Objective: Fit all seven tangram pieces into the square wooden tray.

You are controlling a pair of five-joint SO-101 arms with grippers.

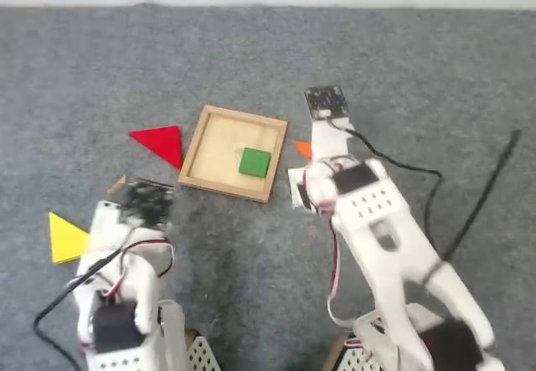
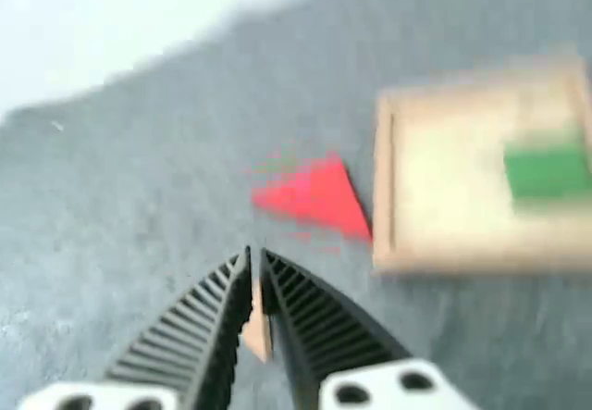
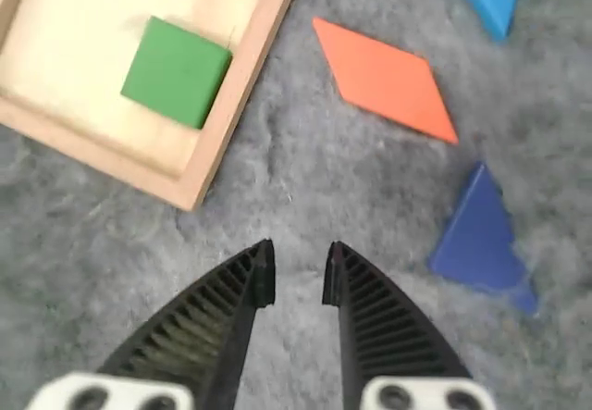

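Tangram tray [image 1: 219, 141] sits on the grey worktop [image 1: 419, 69] with only the green square [image 1: 254, 162] inside; the red triangle [image 1: 162, 142] lies just beside one edge, the yellow triangle [image 1: 65, 237] well apart, the orange piece [image 3: 384, 79] and a blue triangle [image 3: 479, 234] past the opposite edge. The left hand [image 2: 256, 260] is pinched almost closed with a small tan piece [image 2: 257, 331] on the worktop beyond its fingers; the right hand [image 3: 298, 271] is slightly parted and holds nothing, hanging over the worktop near the tray's corner.

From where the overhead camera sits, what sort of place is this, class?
Likely a robot-training tabletop: two small arms over grey carpet, a square wooden tray with a red triangle beside it, the left gripper shut on nothing.
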